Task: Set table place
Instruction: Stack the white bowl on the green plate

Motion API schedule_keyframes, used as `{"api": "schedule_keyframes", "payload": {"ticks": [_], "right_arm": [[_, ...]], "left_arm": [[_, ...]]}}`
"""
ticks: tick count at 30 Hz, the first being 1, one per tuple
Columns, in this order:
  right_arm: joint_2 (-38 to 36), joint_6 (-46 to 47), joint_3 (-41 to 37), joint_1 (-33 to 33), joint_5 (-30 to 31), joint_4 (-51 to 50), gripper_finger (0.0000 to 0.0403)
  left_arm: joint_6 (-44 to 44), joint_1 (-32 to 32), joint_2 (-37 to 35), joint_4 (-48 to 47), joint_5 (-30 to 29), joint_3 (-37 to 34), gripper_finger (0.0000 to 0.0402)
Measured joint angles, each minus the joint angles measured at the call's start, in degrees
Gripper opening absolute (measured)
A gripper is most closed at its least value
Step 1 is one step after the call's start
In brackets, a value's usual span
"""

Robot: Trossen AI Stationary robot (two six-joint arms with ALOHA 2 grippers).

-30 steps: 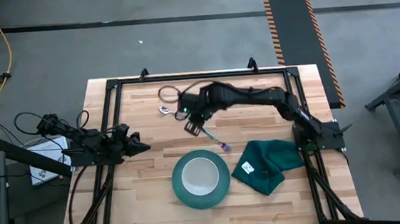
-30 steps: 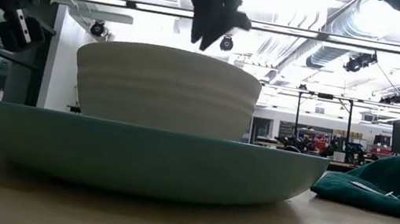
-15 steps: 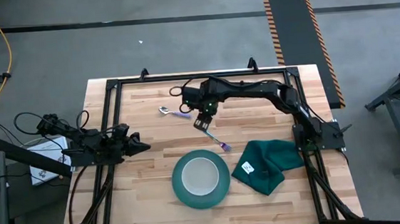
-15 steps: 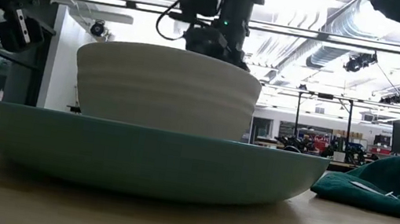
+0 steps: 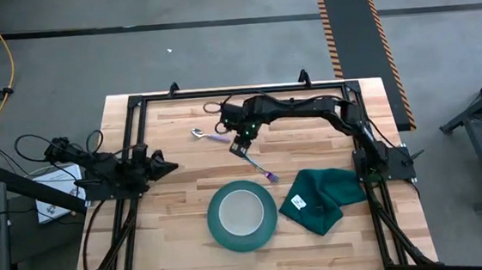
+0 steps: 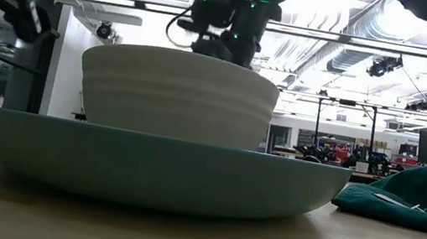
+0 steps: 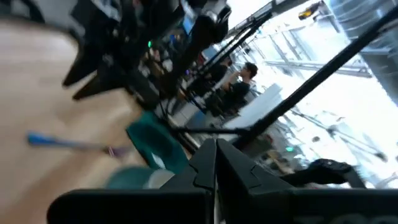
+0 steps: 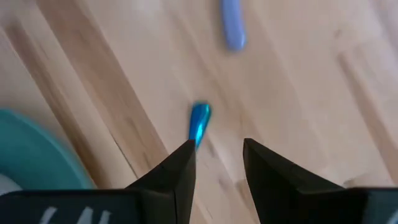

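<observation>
Reaching out over the far middle of the table [image 5: 169,201], the right hand [image 5: 240,143] hangs just above the two pieces of cutlery, its fingers [image 8: 180,168] spread a little with nothing between them. In its own wrist view the blue end of one handle lies straight ahead of the gap, so my guess is that the step in hand is picking up the fork [image 5: 255,163]. That lies slanting between the hand and the teal plate [image 5: 242,214]; the spoon [image 5: 210,136] lies just beyond, nearer the far edge. Picking up the fork calls for coming straight down, bracketing the thin handle and closing on it cleanly, since it lies flat on the wood.

The left hand [image 5: 168,167] is moving at its own side of the table, fingers pressed together, empty.

Counting: one teal plate near the front, one white bowl [image 5: 241,211] sitting in it, one fork, one spoon, and one dark green cloth [image 5: 322,198] just beside the plate. Two arms, no one at the table.
</observation>
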Motion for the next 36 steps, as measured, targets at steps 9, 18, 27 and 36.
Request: {"api": "schedule_keyframes", "payload": {"ticks": [9, 18, 27, 36], "right_arm": [[-11.24, 4.52, 0.02, -3.43, 5.42, 13.20, 0.0124], [-20.48, -1.61, 0.04, -4.24, 5.94, 18.46, 0.0124], [-25.18, -5.78, 0.04, -4.07, 5.88, 18.43, 0.0113], [-29.38, -9.17, 0.04, -3.83, 4.76, 17.52, 0.0035]], "left_arm": [[19.11, 0.02, 0.24, -11.09, -8.49, 14.02, 0.0001], [20.90, 0.00, 6.41, -33.50, -7.72, 28.82, 0.0001], [25.88, 0.00, 19.45, -35.00, -6.10, 35.26, 0.0001], [26.76, 7.18, 26.20, -35.44, -5.01, 41.25, 0.0001]]}}
